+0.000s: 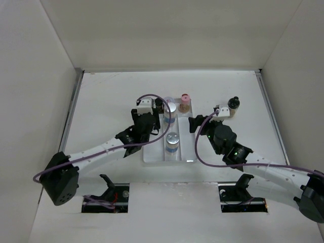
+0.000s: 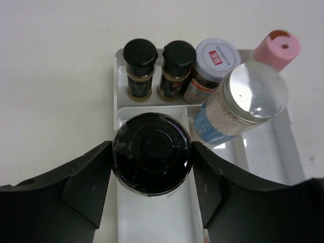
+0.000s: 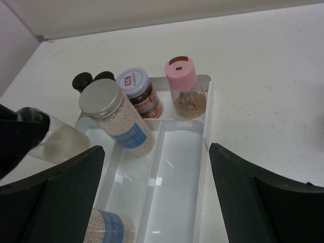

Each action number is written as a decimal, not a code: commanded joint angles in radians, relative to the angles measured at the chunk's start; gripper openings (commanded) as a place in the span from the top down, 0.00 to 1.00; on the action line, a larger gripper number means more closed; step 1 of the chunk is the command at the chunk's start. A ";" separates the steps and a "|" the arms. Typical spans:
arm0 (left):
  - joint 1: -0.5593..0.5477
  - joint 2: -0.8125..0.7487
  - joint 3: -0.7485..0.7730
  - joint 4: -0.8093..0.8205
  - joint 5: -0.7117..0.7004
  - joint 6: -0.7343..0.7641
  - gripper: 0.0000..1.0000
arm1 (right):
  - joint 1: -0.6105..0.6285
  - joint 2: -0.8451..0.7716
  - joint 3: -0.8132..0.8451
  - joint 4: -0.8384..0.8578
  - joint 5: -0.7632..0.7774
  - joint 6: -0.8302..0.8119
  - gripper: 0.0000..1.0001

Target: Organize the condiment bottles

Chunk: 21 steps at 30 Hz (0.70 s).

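Observation:
My left gripper (image 2: 152,169) is shut on a black-capped bottle (image 2: 152,153), its fingers pressing both sides of the cap above the left lane of the clear divided tray (image 2: 263,152). In the tray's far row stand two small dark black-capped bottles (image 2: 140,68), a white-lidded one (image 2: 215,63) and a pink-capped one (image 3: 185,91). A pale cylinder with a grey lid and blue label (image 3: 119,119) stands in the middle lane, with a second (image 1: 172,140) nearer. My right gripper (image 3: 154,167) hangs open over the tray's right lane, holding nothing.
Another black-capped bottle (image 1: 233,105) stands on the table right of the tray (image 1: 187,147), beside the right wrist. White walls close in the table on the left, back and right.

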 commanded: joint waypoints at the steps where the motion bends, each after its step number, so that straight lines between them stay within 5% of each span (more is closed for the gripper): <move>1: 0.033 0.029 0.056 0.170 0.037 0.021 0.68 | -0.010 -0.019 0.003 0.061 0.017 0.005 0.09; 15: 0.096 0.227 0.021 0.323 0.073 0.019 0.63 | -0.022 -0.006 0.000 0.064 0.037 0.010 0.06; 21: 0.087 0.224 0.004 0.332 0.068 0.013 0.32 | -0.027 -0.008 -0.006 0.070 0.054 0.011 0.00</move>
